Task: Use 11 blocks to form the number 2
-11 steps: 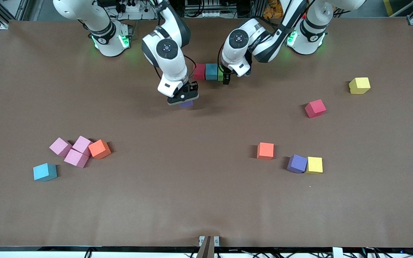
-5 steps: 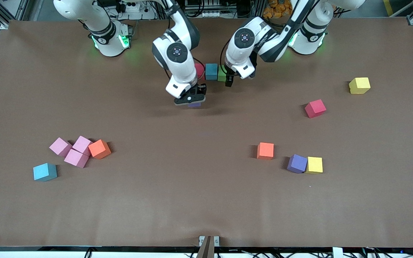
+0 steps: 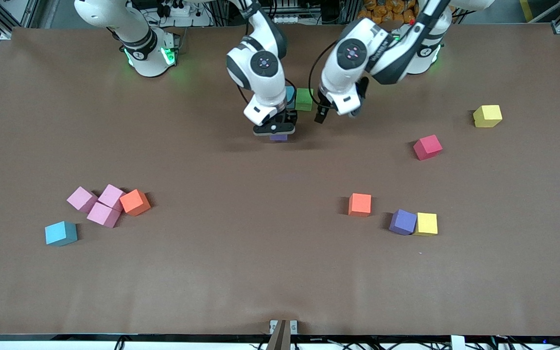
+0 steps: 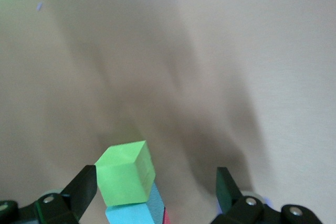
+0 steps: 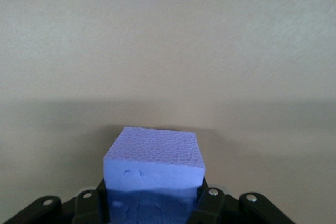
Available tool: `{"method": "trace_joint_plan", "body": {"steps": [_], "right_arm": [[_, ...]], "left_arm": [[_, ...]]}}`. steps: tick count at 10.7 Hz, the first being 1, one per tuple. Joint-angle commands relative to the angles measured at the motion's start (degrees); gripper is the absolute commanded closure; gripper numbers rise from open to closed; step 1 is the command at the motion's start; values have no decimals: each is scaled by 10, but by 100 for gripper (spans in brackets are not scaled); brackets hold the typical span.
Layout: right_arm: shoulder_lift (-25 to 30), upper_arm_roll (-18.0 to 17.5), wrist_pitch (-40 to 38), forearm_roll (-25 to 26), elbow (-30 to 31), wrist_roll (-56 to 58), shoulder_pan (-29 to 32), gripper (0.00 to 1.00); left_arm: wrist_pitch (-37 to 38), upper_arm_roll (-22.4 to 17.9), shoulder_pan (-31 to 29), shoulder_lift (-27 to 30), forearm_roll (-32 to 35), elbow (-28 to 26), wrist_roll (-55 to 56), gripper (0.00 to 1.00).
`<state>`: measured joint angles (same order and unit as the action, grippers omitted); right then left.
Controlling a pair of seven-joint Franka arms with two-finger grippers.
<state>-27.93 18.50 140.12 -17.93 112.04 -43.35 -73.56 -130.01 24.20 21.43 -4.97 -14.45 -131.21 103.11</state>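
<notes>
Right gripper (image 3: 275, 130): jaws shut on a purple matte foam cube (image 5: 153, 169), carried over the tabletop (image 3: 260, 272) near the edge where the arm bases stand; in the front view only the cube's lower edge shows.

Left gripper (image 3: 322, 115): jaws wide open, empty, beside a green foam cube (image 3: 304, 99).

Light blue foam cube (image 4: 131, 214): touches the green one, mostly hidden.

Other cubes: scattered toward both ends.

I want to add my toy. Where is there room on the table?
Bare middle stretch between the pink blocks and the orange block. Crowded by the green block, where the right gripper holds a purple block beside the open left gripper.
</notes>
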Motion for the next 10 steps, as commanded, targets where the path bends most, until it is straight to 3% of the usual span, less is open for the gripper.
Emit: {"method": "trace_joint_plan", "body": {"steps": [1, 4, 7, 10], "right_arm": [[-38, 4, -9, -11, -42, -51, -27, 93], [-63, -6, -9, -43, -67, -69, -40, 93], [-92, -7, -52, -61, -114, -85, -50, 94], [-93, -7, -56, -61, -116, -86, -62, 94]], "left_arm": [[42, 1, -61, -4, 27, 49, -120, 0], [62, 1, -129, -33, 93, 118, -270, 0], [63, 1, -150, -78, 181, 207, -358, 0], [88, 1, -159, -137, 288, 279, -483, 0]]}}
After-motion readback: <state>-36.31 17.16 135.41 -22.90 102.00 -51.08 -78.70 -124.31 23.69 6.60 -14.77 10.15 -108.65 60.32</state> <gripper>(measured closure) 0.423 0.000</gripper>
